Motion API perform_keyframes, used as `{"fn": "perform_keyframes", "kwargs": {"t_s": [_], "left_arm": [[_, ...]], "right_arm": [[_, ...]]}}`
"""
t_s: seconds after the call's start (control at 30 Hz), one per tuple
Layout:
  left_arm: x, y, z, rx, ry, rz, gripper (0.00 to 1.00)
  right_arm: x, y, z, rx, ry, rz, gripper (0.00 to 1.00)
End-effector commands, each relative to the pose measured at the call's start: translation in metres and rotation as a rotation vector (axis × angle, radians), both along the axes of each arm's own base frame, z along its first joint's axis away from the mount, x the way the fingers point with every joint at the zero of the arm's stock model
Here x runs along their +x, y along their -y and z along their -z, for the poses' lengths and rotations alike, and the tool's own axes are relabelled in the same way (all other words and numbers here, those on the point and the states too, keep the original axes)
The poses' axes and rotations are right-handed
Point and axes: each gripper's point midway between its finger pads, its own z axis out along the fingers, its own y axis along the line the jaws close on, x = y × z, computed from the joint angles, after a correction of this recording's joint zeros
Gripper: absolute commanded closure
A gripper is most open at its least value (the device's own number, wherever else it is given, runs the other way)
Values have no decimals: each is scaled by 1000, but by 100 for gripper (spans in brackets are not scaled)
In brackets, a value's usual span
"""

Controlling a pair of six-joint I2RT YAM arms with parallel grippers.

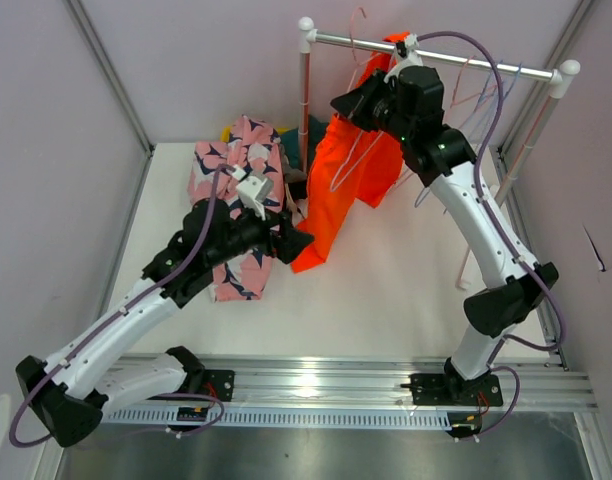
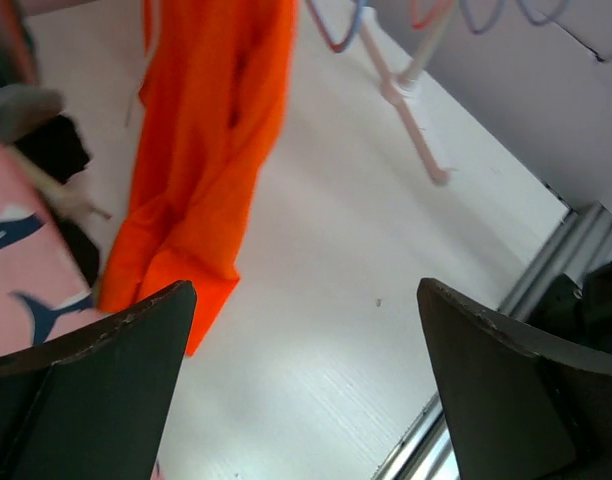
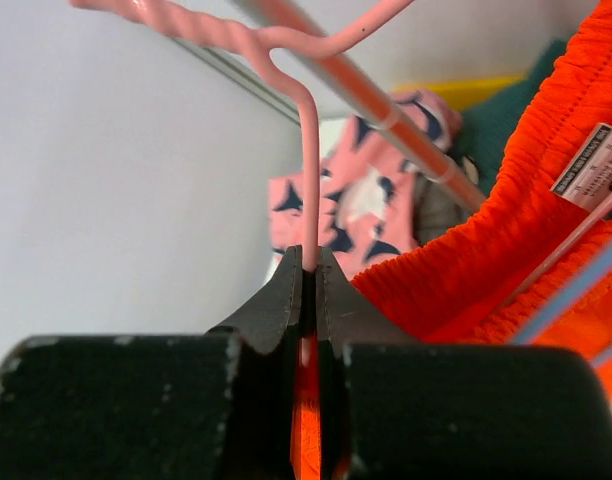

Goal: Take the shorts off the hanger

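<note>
Nearest you, your left gripper (image 2: pixel 306 292) is spread wide with nothing in it, hovering over the table (image 2: pixel 366 250) just beside the lower end of the orange shorts (image 1: pixel 351 185). The pink patterned shorts (image 1: pixel 226 180) lie heaped on the table to its left. Farther back, the orange shorts hang below the rail (image 1: pixel 456 58), and your right gripper (image 3: pixel 308 290) is clenched on one wire shoulder of a pink hanger (image 3: pixel 308 170), just above their waistband.
</note>
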Motion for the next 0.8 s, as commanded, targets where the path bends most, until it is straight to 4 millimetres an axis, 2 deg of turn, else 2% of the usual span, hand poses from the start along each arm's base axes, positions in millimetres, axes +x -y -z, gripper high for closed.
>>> {"fn": "perform_keyframes", "kwargs": {"t_s": [0.0, 0.13, 0.17, 0.2, 0.23, 0.33, 0.4, 0.43, 0.47, 0.5, 0.53, 0.57, 0.6, 0.67, 0.73, 0.77], "left_arm": [[-1, 30, -46, -78, 149, 82, 1], [13, 47, -53, -97, 183, 68, 1], [18, 48, -51, -86, 188, 53, 1], [23, 49, -59, -87, 204, 41, 1], [30, 51, -52, -69, 194, 29, 1], [44, 51, -58, -46, 223, -19, 1], [52, 53, -53, -22, 224, -34, 2], [54, 53, -54, -19, 226, -38, 8], [57, 55, -48, -8, 216, -42, 19], [58, 56, -46, -7, 210, -45, 44], [59, 57, -44, -6, 202, -45, 63], [59, 58, -41, -14, 185, -45, 88], [59, 59, -47, -40, 197, -48, 100], [48, 62, -32, -48, 174, -21, 100], [27, 61, -28, -76, 175, 4, 100], [17, 63, -18, -84, 158, 19, 100]], "right_arm": [[-56, 18, -124, 138, 273, -15, 100], [-84, 20, -142, 183, 299, -32, 100], [-85, 20, -139, 187, 293, -32, 100], [-88, 22, -140, 191, 294, -32, 100], [-96, 25, -145, 206, 298, -36, 100], [-104, 27, -145, 218, 292, -46, 100], [-107, 27, -141, 221, 282, -54, 100], [-109, 28, -142, 224, 282, -53, 100], [-111, 30, -144, 229, 286, -53, 100], [-111, 30, -142, 228, 281, -53, 100], [-111, 31, -141, 228, 280, -46, 100], [-111, 31, -140, 223, 281, -42, 100], [-109, 33, -140, 219, 284, -36, 100], [-106, 35, -140, 218, 283, -25, 100], [-96, 39, -137, 218, 274, -14, 100], [-91, 38, -134, 222, 260, -22, 100]]}}
